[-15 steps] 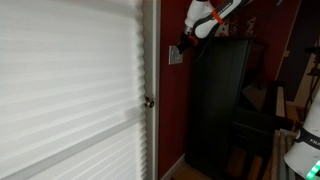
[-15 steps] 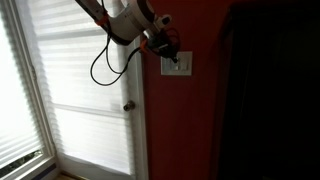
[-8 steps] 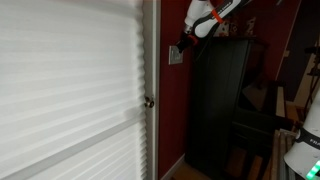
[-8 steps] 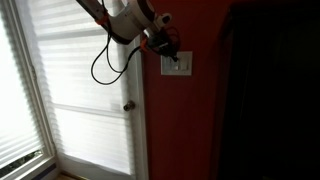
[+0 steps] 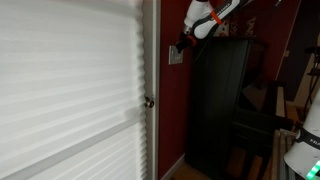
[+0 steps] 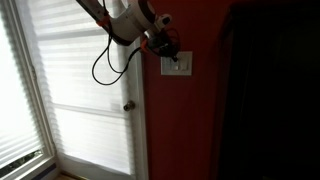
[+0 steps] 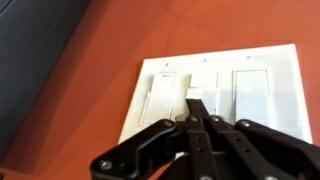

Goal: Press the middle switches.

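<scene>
A pale grey-white switch plate is fixed on the red wall; it also shows in both exterior views. In the wrist view it has a left rocker, the middle switches and a right rocker. My gripper is shut, its black fingertips together on or just at the upper part of the middle switches. In both exterior views the gripper is at the plate's upper edge, and the fingers hide part of the middle switches.
A white door with slatted blinds and a round metal knob stands beside the plate. A tall dark piano stands close on the plate's other side. A black cable loop hangs from the arm.
</scene>
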Robot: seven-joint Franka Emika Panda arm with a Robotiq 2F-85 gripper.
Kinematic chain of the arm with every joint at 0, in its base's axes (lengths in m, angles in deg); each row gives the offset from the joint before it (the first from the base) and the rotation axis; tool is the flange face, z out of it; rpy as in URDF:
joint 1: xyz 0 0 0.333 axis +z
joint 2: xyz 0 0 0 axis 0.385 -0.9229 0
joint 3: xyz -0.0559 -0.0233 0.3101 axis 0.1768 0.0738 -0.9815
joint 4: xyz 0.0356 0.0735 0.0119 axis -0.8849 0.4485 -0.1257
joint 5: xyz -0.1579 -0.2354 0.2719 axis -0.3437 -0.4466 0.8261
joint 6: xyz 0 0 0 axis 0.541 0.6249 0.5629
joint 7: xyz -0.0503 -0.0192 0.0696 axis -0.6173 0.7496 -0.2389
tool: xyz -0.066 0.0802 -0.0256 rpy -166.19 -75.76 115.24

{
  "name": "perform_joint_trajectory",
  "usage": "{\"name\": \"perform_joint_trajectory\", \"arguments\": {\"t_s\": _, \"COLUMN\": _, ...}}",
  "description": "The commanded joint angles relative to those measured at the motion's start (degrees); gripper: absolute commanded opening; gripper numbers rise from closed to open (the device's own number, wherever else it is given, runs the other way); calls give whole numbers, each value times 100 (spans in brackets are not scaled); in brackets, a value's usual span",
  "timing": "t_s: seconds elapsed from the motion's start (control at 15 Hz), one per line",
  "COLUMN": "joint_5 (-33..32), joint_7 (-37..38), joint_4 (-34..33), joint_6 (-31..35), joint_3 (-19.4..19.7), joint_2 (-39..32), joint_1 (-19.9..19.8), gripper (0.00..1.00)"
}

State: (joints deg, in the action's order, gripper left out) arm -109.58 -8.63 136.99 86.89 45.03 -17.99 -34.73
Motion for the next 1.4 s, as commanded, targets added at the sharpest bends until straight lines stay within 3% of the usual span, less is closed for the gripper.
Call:
{"name": "perform_joint_trajectory", "arguments": {"t_s": 0.0, "joint_5": -111, "joint_7": 204, "joint_4": -231, "joint_6": 130, "joint_3": 52, "joint_2": -207, "joint_1": -1, "gripper": 0}}
{"name": "perform_joint_trajectory", "arguments": {"t_s": 0.67, "joint_5": -1007, "joint_7": 95, "joint_4": -295, "joint_6": 692, "joint_3": 278, "joint_2": -434, "joint_1": -81, "gripper": 0}}
{"name": "perform_joint_trajectory", "arguments": {"t_s": 1.07, "joint_5": 273, "joint_7": -1010, "joint_4": 12, "joint_6": -66, "joint_3": -24, "joint_2": -192, "joint_1": -127, "gripper": 0}}
{"name": "perform_joint_trajectory", "arguments": {"t_s": 1.13, "joint_5": 629, "joint_7": -1313, "joint_4": 8, "joint_6": -161, "joint_3": 240, "joint_2": -202, "joint_1": 149, "gripper": 0}}
{"name": "perform_joint_trajectory", "arguments": {"t_s": 1.33, "joint_5": 1126, "joint_7": -1693, "joint_4": -47, "joint_6": -360, "joint_3": 311, "joint_2": -225, "joint_1": 256, "gripper": 0}}
